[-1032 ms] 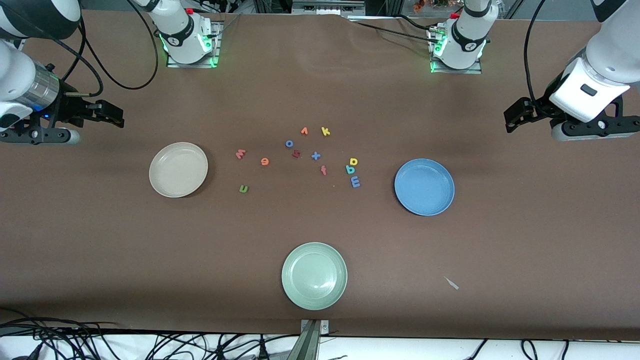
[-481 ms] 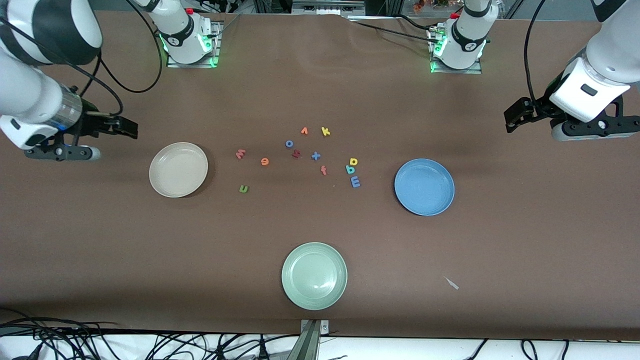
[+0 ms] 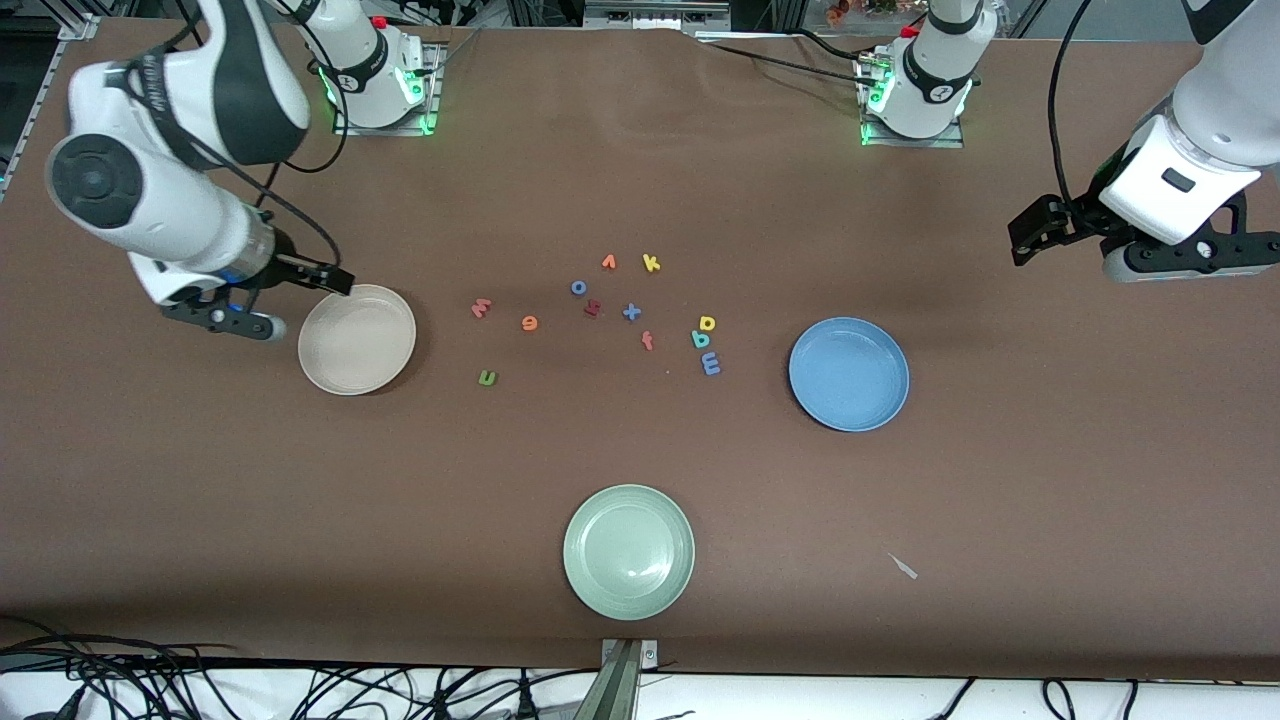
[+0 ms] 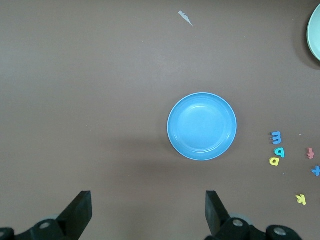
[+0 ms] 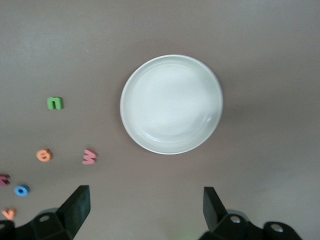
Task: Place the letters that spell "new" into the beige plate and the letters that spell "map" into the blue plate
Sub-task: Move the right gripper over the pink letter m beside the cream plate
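The beige plate (image 3: 357,339) (image 5: 171,104) lies toward the right arm's end of the table. Beside it are the pink w (image 3: 481,308) (image 5: 89,156), orange e (image 3: 529,322) (image 5: 44,155) and green n (image 3: 487,377) (image 5: 54,103). My right gripper (image 3: 338,284) (image 5: 145,199) hangs open and holds nothing over that plate's rim. The blue plate (image 3: 848,373) (image 4: 202,126) lies toward the left arm's end. The yellow a (image 3: 707,322) (image 4: 274,161), teal p (image 3: 700,340) (image 4: 279,152) and blue m (image 3: 710,364) (image 4: 275,136) cluster beside it. My left gripper (image 3: 1025,238) (image 4: 148,200) waits open over bare table.
Between the two groups lie a yellow k (image 3: 651,263), orange v (image 3: 609,262), blue o (image 3: 578,287), dark red s (image 3: 592,308), blue x (image 3: 631,312) and red f (image 3: 647,341). A pale green plate (image 3: 629,551) sits nearest the front camera. A small white scrap (image 3: 903,566) lies on the table.
My right arm has swung in from the table's end until its gripper is over the beige plate's rim. The left arm has not moved.
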You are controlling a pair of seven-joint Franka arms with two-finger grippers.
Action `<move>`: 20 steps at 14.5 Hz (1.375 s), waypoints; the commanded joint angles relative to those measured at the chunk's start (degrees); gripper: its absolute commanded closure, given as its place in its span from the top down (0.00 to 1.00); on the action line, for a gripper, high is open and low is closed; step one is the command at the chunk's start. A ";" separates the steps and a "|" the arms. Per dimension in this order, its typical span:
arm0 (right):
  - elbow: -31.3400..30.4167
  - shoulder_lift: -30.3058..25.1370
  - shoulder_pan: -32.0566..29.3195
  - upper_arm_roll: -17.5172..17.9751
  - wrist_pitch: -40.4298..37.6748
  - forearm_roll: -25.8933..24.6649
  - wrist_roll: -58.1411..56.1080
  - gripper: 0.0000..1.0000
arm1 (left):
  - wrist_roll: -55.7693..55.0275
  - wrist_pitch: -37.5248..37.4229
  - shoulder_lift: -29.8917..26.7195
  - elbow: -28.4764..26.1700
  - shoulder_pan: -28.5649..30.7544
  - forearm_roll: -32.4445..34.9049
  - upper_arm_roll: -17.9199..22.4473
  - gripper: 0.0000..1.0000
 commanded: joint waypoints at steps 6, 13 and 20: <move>-18.48 -1.31 0.00 8.77 22.11 -0.60 20.90 1.00 | 1.01 -1.04 0.72 1.79 0.06 1.41 0.04 1.00; -22.89 6.14 0.08 12.38 36.45 -0.60 31.82 1.00 | 1.01 -1.04 0.72 1.79 0.06 1.41 0.04 1.00; -22.81 14.06 0.00 12.20 45.87 -1.03 33.94 1.00 | 1.01 -0.95 0.81 1.79 0.06 1.32 0.12 1.00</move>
